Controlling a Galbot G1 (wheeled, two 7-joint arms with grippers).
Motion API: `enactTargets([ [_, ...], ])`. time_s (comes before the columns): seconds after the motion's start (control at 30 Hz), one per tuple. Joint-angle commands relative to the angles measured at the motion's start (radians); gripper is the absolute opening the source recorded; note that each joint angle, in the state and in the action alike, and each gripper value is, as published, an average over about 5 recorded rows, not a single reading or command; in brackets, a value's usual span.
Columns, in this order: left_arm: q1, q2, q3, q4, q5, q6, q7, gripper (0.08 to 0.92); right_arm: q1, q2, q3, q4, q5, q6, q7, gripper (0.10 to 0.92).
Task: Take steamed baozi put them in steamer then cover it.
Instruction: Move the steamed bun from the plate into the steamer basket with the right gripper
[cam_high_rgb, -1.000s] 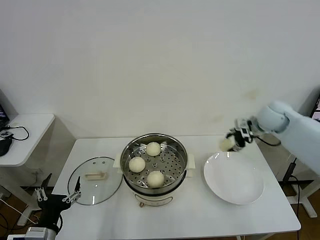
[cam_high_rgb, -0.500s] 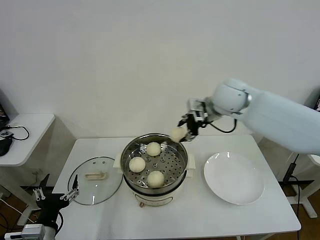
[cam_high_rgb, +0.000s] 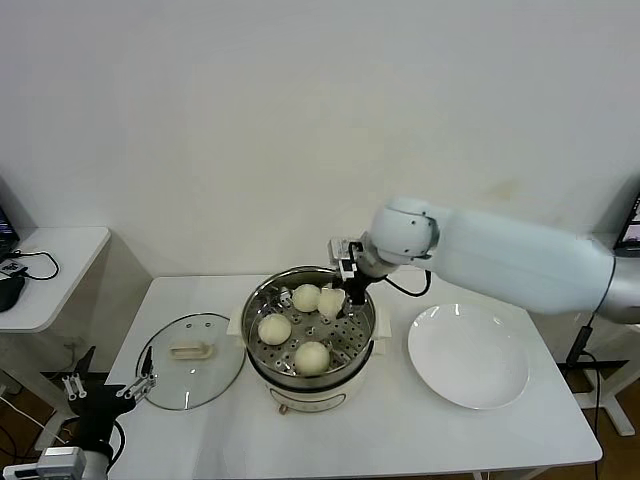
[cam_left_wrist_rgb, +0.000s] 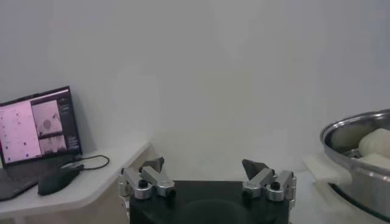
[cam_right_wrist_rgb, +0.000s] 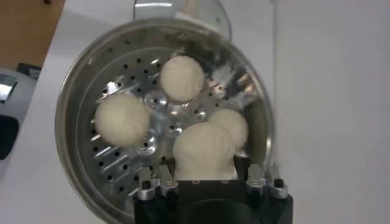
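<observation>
The right arm reached in from the right, bent across the far rim of the round shiny stainless-steel steamer basket, its claw pointing down and pinching a smooth cream-white dough bun low over the perforated floor near the far right wall. Three more cream-white buns already lay inside, one just beside the held bun. The left claw hung low off the near left corner of the white surface, fingers spread wide. The round clear glass lid with its cream bar handle lay flat left of the steamer, near it. A flat white plate sat to the right, apart from the pot.
</observation>
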Motion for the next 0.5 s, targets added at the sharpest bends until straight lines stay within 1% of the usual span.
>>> enactTargets([
  [0.03,-0.003,0.0,0.0,0.003,-0.008,0.001,0.0,0.823,-0.028,0.036,-0.056,-0.014,-0.026,-0.037,0.028,0.611],
  [0.5,-0.002,0.001,-0.001,0.002,-0.008,0.0,0.0,0.823,-0.074,0.045,-0.042,-0.064,-0.093,-0.021,0.028,0.611],
])
